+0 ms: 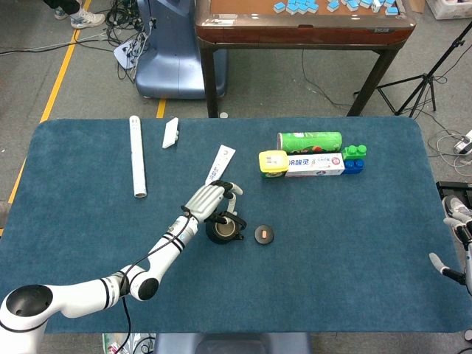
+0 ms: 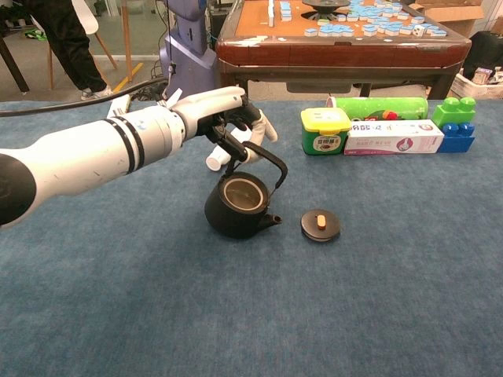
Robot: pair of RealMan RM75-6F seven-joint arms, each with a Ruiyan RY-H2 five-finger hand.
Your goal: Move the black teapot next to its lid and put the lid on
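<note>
Black teapot [image 2: 238, 206], open-topped, hangs by its arched handle from the curled fingers of the robot's left hand [image 2: 228, 118], which grips it just left of its lid [image 2: 321, 225] on the blue table [image 2: 409, 298]; whether its base touches the cloth cannot be told. The carry appears almost finished, with setting the pot down, letting go and fitting the lid all left to do. At the table's far right edge, the right hand [image 1: 459, 243] holds nothing, fingers apart.
</note>
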